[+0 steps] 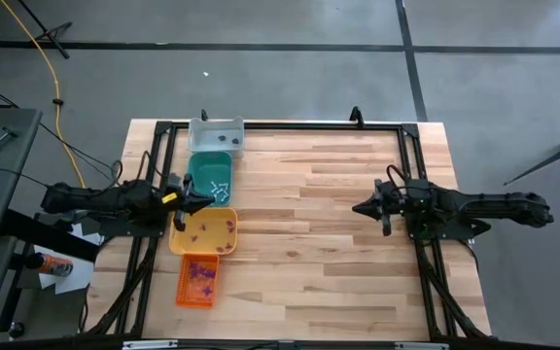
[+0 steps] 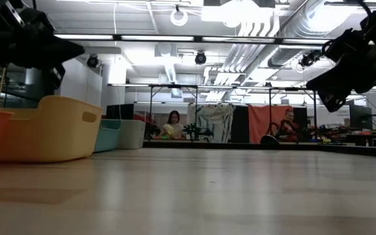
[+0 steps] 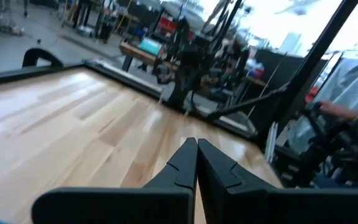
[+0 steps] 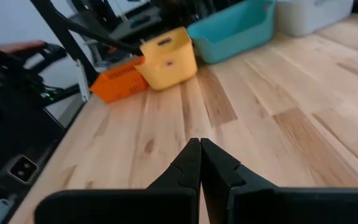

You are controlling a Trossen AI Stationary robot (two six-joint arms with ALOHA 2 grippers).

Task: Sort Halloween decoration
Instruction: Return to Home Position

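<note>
Four trays stand in a row along the table's left side: grey point(image 1: 216, 136), teal point(image 1: 210, 181), yellow point(image 1: 203, 232) and orange point(image 1: 198, 280). Tiny Halloween decoration pieces lie inside them: dark ones in the grey tray point(image 1: 226, 138), whitish ones in the teal point(image 1: 220, 190), small dark ones in the yellow point(image 1: 202, 233), purple ones in the orange point(image 1: 200, 277). My left gripper point(image 1: 212, 200) is shut and hangs level over the teal and yellow trays' edge, holding nothing point(image 3: 196, 144). My right gripper point(image 1: 356, 208) is shut, above the bare table at the right point(image 4: 200, 143).
A black frame point(image 1: 299, 124) runs around the table's edges. The wooden table top point(image 1: 299, 253) between the trays and my right arm is bare boards. Beyond the far edge, people sit at benches point(image 2: 172, 125) in the room.
</note>
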